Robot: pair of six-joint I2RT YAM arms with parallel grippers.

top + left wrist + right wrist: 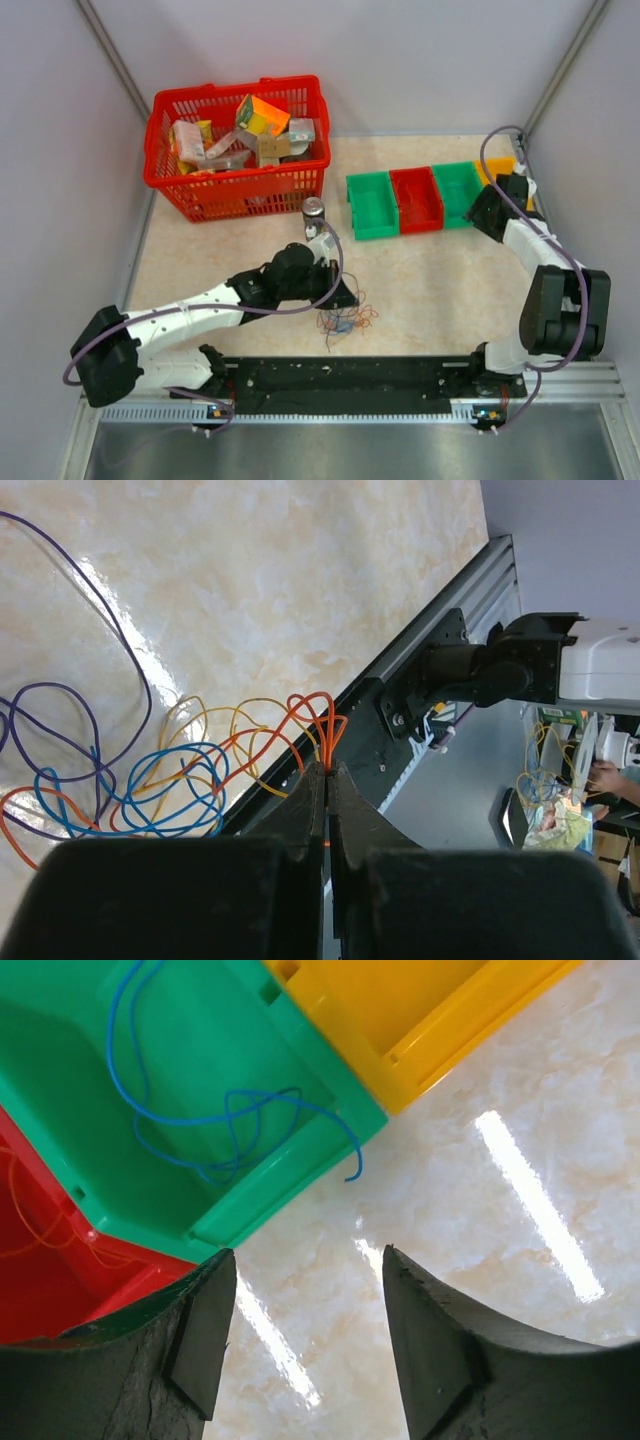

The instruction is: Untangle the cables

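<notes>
Left gripper: your left gripper (327, 770) has its fingers pressed together on a loop of the orange cable (310, 705), pinching it just below the crest.
Why there: that loop stands out on the near side of the pile, by the rail (470, 595), but you get several strands, with a yellow neighbour caught in the pinch.
Cables: the cables (150, 780) lie in a loose heap on the table (300, 580), just far of the rail and a little left of centre. Blue, purple, yellow and orange loops cross one another there.
Right gripper: your right gripper (308, 1260) hangs with its fingers apart and nothing between them, over bare table just near of the bins at the far right.
Bins: 1 blue cable (215, 1115) already lies coiled in the green bin (290, 1165), 1 end hanging over its rim. The red bin (40, 1300) and yellow bin (450, 1010) sit either side of it.
Step in hand: likely drawing the orange cable free of the heap.
Risk: it crosses blue and yellow loops, so a quick pull may drag the whole heap along.
</notes>
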